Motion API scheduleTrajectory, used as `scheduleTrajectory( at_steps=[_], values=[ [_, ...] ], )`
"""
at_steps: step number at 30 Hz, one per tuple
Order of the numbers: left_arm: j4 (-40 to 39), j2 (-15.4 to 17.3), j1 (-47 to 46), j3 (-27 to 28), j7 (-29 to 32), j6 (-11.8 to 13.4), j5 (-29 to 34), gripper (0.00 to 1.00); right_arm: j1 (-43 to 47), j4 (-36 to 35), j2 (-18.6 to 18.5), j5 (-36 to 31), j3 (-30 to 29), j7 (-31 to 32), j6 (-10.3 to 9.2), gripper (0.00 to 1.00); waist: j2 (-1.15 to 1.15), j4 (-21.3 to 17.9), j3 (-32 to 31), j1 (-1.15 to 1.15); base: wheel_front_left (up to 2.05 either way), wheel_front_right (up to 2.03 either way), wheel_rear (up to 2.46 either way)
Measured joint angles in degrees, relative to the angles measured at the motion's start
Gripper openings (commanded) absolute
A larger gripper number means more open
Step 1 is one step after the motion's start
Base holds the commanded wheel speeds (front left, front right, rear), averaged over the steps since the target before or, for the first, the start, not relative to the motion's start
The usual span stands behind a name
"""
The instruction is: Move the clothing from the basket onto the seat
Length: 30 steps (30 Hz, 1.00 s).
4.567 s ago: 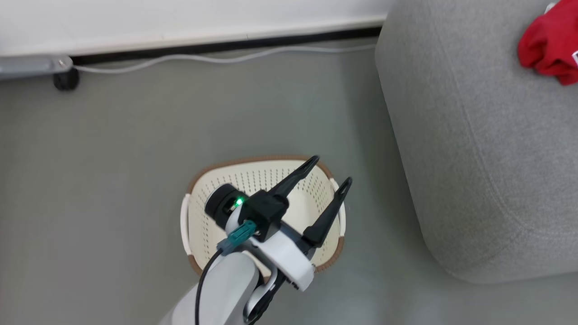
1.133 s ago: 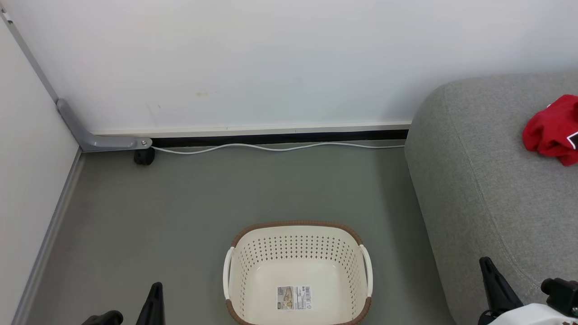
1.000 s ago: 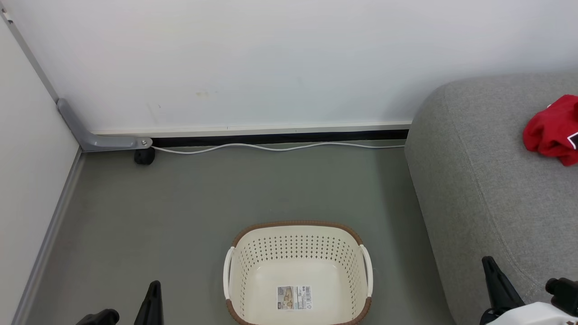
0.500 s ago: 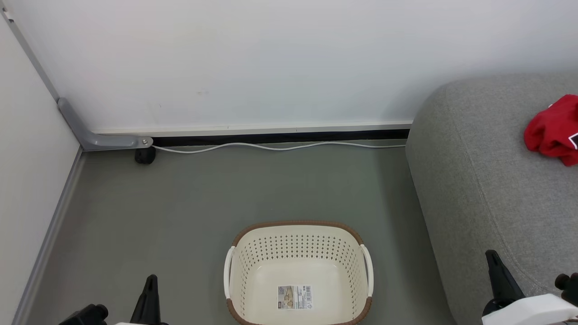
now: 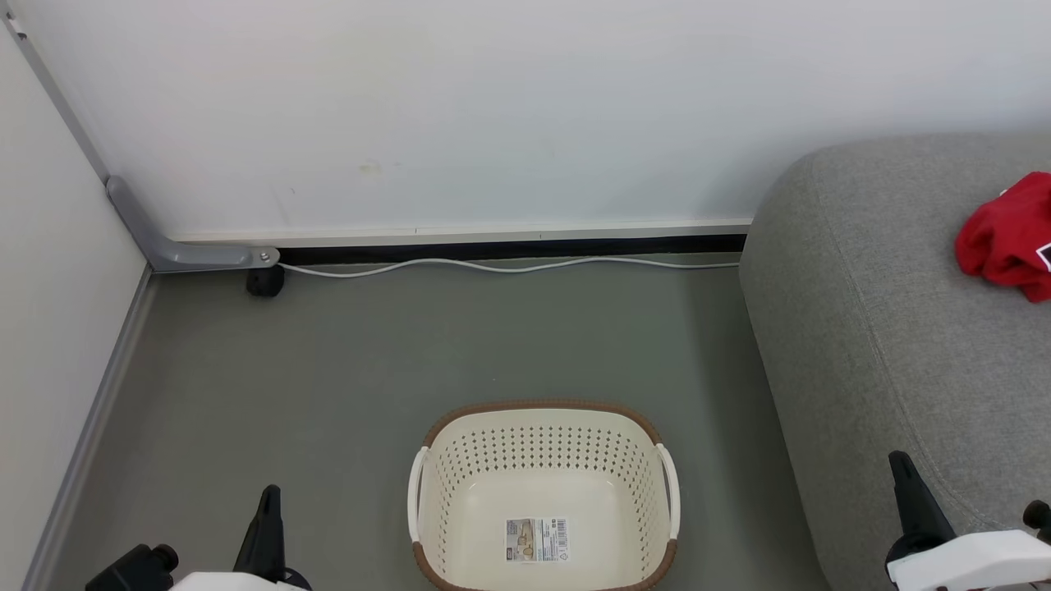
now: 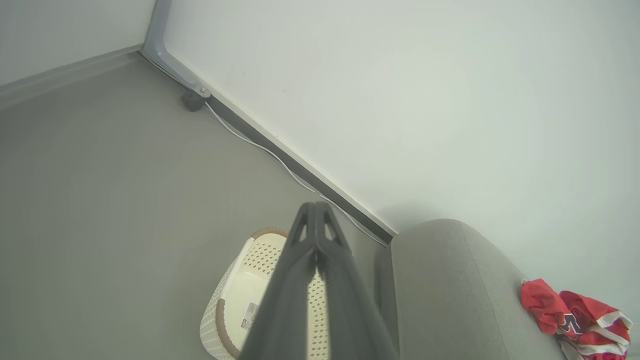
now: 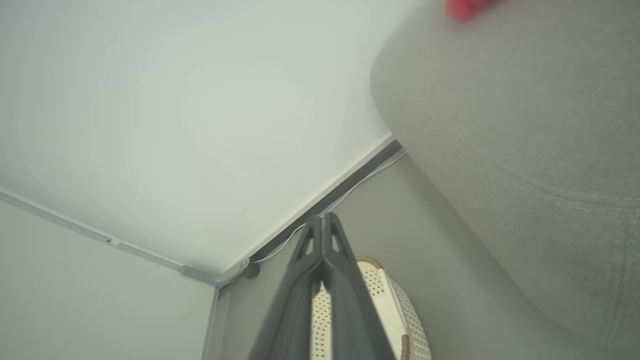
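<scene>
At the near left, the left gripper (image 5: pixel 268 497) hangs above the floor (image 5: pixel 328 369), jaws pressed together. The basket (image 5: pixel 542 409) stands mid-floor, a label sticker (image 5: pixel 536 539) on its bottom. Right of it, the clothing (image 5: pixel 1006 242) lies on the seat (image 5: pixel 887 328), well apart from the near right gripper (image 5: pixel 897 460), jaws likewise pressed together.

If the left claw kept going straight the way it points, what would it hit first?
Likely the white wall just above the cable; the left gripper seems to clear the basket.
</scene>
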Motion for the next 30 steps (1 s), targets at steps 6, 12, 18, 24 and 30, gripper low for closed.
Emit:
scheduleTrajectory(
  at_steps=[6, 12, 18, 24, 30],
  values=[
    [-0.2, 0.0, -0.8, 0.4, 1.0, -0.4, -3.9, 0.0, 0.0, -0.2, 0.6, 3.2, -0.7, 1.0, -0.01, 0.0, 0.0, 0.1, 0.0, 0.0, 0.0, 0.0, 0.0],
    [-0.3, 0.1, -1.0, 0.7, 1.9, -0.9, -7.9, 0.0, -0.6, -0.4, 1.1, 6.6, -1.7, 2.1, -0.01, 0.0, 0.0, 0.1, 0.1, -0.01, 0.0, 0.0, 0.0],
    [-0.4, 0.1, -1.8, 1.0, 3.0, -1.2, -11.8, 0.0, -0.9, -0.7, 1.6, 9.7, -2.4, 2.8, -0.01, 0.0, 0.0, 0.2, 0.1, -0.01, 0.0, 0.0, 0.0],
    [-0.5, 0.2, -2.3, 1.5, 4.0, -1.6, -16.2, 0.0, -1.1, -1.2, 2.3, 13.6, -3.6, 4.2, -0.01, 0.0, 0.0, 0.2, 0.2, -0.01, 0.0, 0.0, 0.0],
    [-0.6, 0.2, -3.0, 1.8, 5.0, -2.1, -20.3, 0.0, -1.2, -1.4, 2.8, 16.8, -4.3, 5.1, -0.01, 0.0, 0.0, 0.3, 0.2, 0.0, 0.0, 0.0, 0.0]
  ],
)
